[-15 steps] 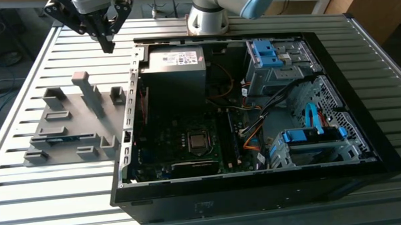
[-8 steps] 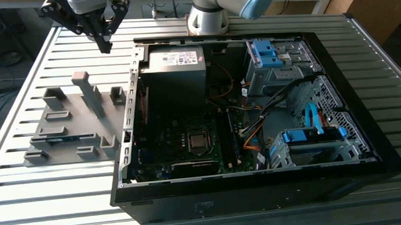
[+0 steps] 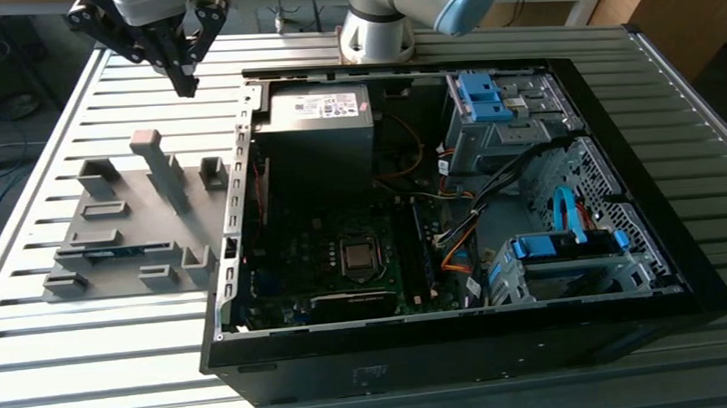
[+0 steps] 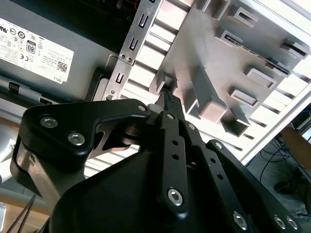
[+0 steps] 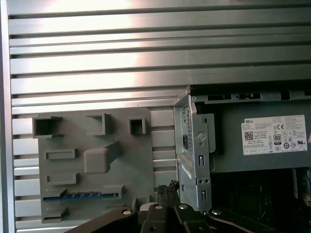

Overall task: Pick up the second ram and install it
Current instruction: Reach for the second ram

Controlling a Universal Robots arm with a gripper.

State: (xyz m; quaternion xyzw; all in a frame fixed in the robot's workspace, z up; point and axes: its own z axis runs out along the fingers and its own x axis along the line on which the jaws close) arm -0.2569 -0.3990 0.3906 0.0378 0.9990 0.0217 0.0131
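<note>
The second ram is a thin blue stick lying on edge in a slot of the grey holder tray, near the tray's front end in the exterior view. In the first wrist view the ram shows as a blue strip in the tray. My gripper hangs above the tray's edge beside the computer case, well above and apart from the ram. Its black fingers are shut together with nothing between them, as both wrist views show.
An open black computer case lies to the exterior view's right of the tray. Its motherboard, power supply and blue drive cages are exposed. The case's metal wall stands close to my fingers. The slatted metal table surrounds everything.
</note>
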